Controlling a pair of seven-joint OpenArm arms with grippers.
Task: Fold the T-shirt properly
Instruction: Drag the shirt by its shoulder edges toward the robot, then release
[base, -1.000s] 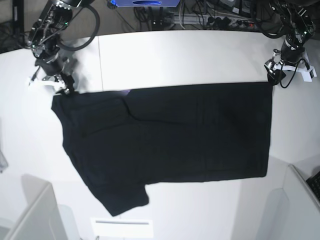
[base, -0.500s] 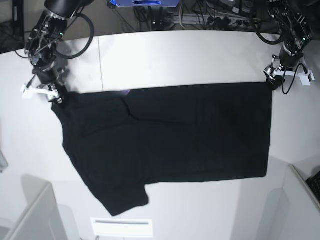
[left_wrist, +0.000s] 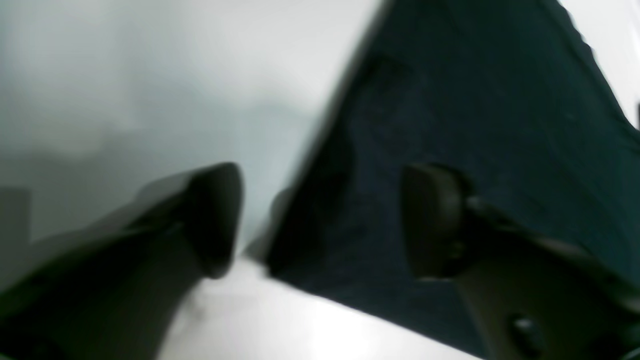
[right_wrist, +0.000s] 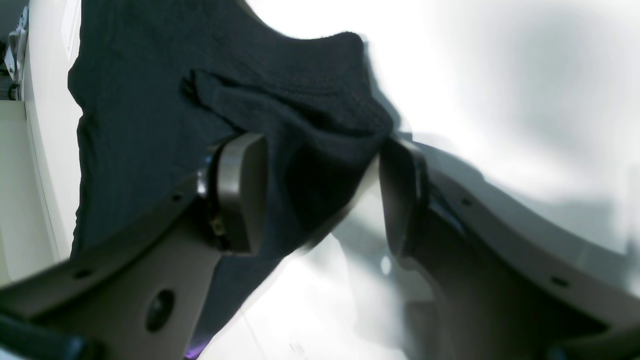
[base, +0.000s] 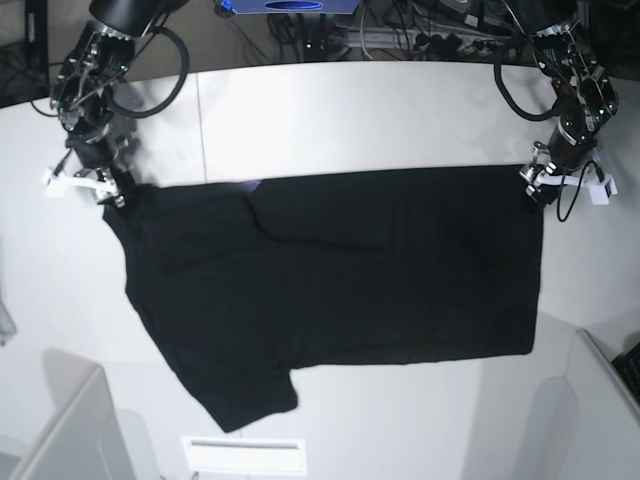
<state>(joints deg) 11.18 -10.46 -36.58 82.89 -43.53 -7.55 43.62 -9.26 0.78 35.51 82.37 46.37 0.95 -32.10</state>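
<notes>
Only wrist-visible: T-shirt (right_wrist: 310, 130) corner between right gripper (right_wrist: 320, 195) jaws.

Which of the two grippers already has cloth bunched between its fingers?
The right gripper: a fold of the T-shirt sits between its fingers. The left gripper only straddles a flat corner edge.

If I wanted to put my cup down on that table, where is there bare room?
The widest bare patch is the white table behind the T-shirt, between the two arms. A narrower strip lies in front of the shirt's near edge. It is crowded at the shirt's far corners, where the right gripper and left gripper work.
</notes>
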